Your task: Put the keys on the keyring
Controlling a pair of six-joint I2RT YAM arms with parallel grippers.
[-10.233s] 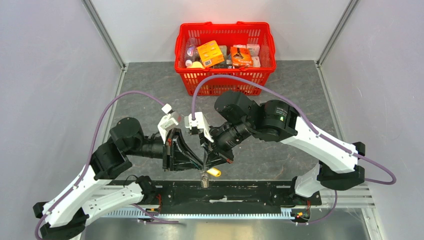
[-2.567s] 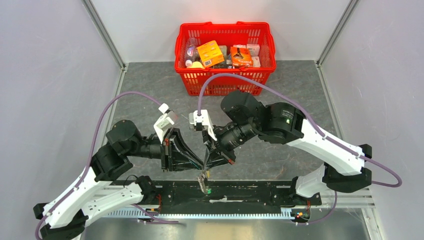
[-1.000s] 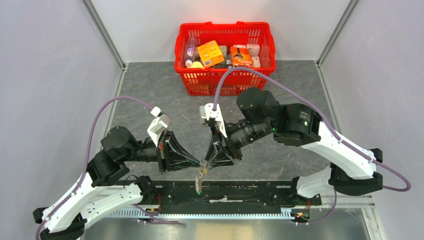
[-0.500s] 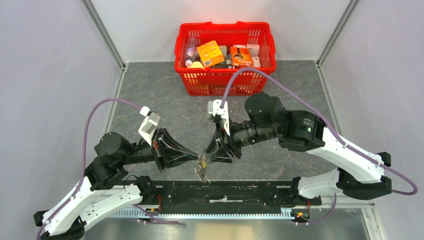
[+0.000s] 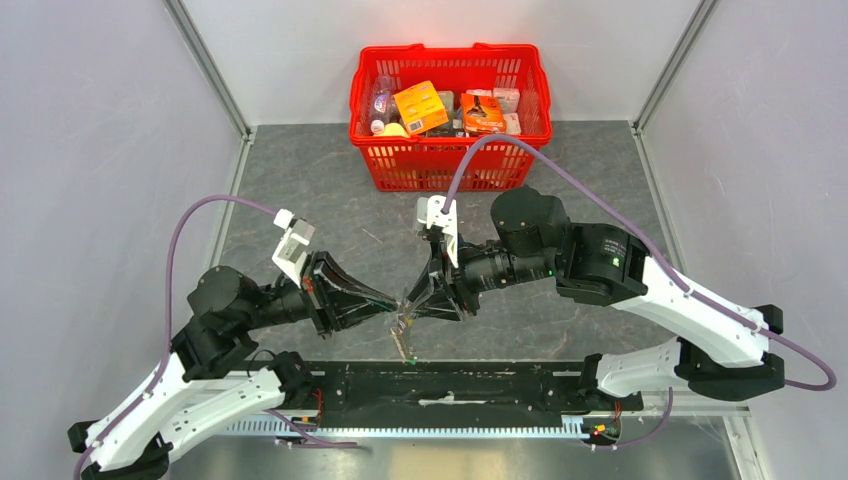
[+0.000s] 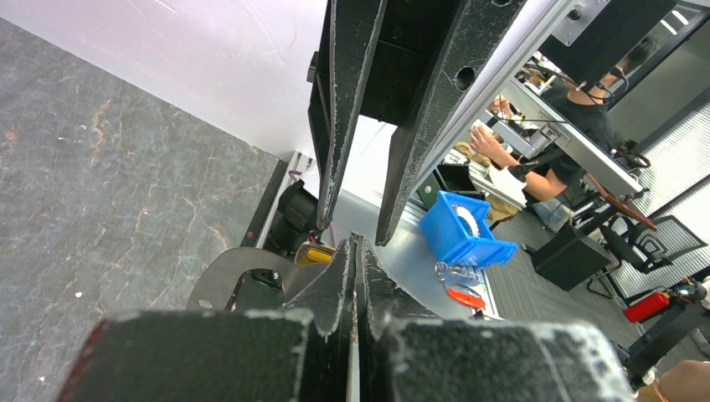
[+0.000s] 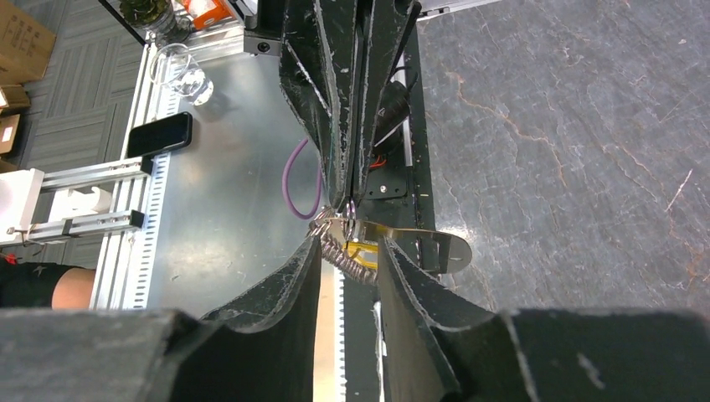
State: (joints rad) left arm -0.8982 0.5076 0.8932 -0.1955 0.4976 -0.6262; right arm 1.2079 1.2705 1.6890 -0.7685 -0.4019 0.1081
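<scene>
Both grippers meet tip to tip over the near middle of the grey table. The keyring [image 7: 342,251] is a thin wire loop with a coiled stretch. That coil spans the gap between the fingertips of my right gripper [image 7: 349,247], which is closing on it with the jaws partly apart. A yellow key head [image 7: 362,249] sits just behind the coil. My left gripper [image 7: 347,201] is shut, pinching the ring's wire from the opposite side. In the top view the keyring [image 5: 403,328] dangles below the tips, with a green key [image 5: 411,362] at its lower end. The left wrist view shows my left gripper [image 6: 355,241] pressed shut.
A red basket [image 5: 450,165] full of packages stands at the back of the table. A black rail [image 5: 500,385] runs along the near edge under the hanging ring. Grey walls close in on both sides.
Both grippers have moved together away from the front rail, carrying the ring upward with them. The left arm has drawn back to the left. Only the left grip is closed.
</scene>
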